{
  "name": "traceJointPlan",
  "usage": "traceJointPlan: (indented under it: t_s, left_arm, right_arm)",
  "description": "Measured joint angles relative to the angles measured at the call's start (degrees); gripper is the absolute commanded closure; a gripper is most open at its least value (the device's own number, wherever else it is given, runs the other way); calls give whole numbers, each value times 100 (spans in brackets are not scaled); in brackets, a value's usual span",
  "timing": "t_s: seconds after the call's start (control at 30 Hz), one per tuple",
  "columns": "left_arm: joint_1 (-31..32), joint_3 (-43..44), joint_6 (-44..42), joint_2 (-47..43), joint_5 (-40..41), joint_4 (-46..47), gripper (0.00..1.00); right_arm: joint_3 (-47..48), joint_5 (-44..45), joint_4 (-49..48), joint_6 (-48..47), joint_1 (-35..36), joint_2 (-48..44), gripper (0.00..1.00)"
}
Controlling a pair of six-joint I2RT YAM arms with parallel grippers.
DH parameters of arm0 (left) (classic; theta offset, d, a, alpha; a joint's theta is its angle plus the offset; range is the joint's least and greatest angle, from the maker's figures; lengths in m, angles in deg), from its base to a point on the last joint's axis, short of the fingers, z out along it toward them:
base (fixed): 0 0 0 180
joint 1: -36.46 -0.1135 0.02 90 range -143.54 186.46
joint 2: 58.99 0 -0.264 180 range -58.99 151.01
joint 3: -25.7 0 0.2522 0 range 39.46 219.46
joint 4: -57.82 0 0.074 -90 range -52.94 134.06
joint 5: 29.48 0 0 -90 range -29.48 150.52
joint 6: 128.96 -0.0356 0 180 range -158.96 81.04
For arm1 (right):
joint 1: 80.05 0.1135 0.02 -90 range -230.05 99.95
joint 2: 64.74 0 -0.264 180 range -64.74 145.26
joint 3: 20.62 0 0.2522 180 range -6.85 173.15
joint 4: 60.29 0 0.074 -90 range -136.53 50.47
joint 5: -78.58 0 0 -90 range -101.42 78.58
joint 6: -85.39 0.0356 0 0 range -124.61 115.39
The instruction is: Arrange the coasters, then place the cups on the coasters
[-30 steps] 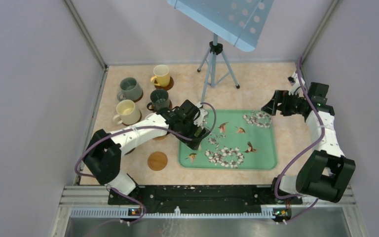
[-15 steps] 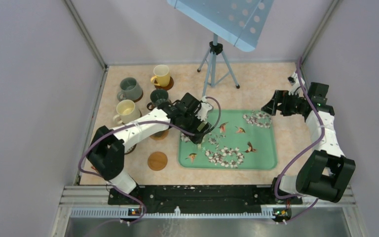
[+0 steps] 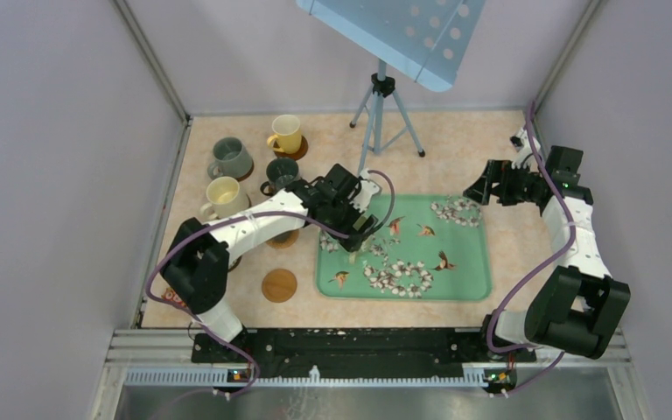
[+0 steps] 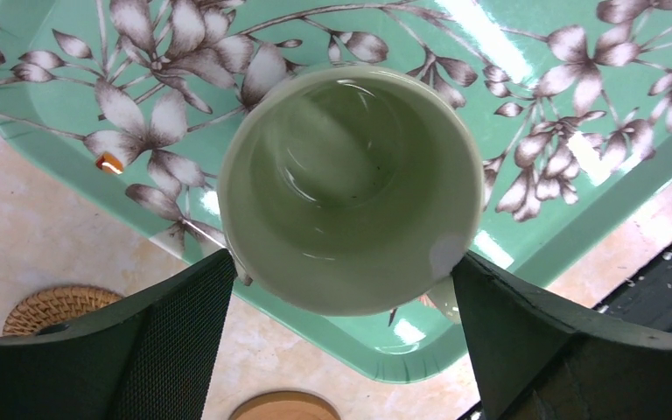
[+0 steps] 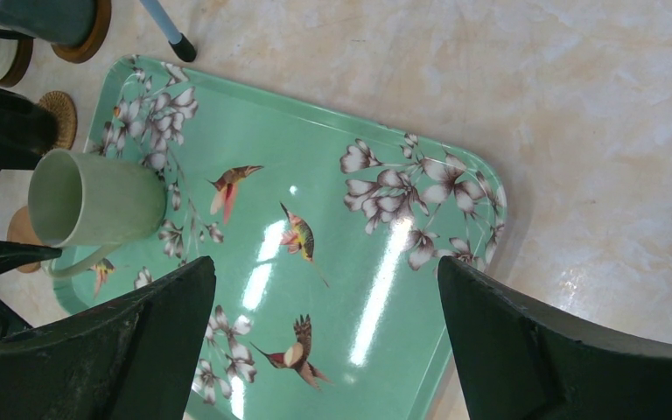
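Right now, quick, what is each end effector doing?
Left end effector: open, fingers either side of the pale green mug on the tray.
Right end effector: open, empty, above the tray.

Left arm (image 3: 245, 229) and right arm (image 3: 580, 238) alike: white tubular links between bulky black joint housings, footed on a black rail (image 3: 359, 343). Purple cable (image 3: 150, 276) looped along each from base to wrist; small green light (image 3: 566, 185) on the right arm's upper housing. Fingers (image 4: 166, 350) dark, broad, wedge-shaped, inner face of one finely mesh-textured.
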Motion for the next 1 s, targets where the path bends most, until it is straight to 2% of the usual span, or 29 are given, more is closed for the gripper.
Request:
traceJointPlan:
  t_s: [0.37,0.6,0.77,1.0]
  left_arm:
    - [22,-236,-166,-33,238,66,2]
    - [26,-356,-356,-105,472,-35,16]
    - [24,-428,-483,-179,481,-61,33]
    - [24,-654,-562,-236,337,-39,40]
  right_arm:
    - [0,0,2,0,0,0,4]
    - [0,0,2,0,0,0,4]
    - [0,0,4,0,0,0,4]
    - [0,0,4,0,0,0,4]
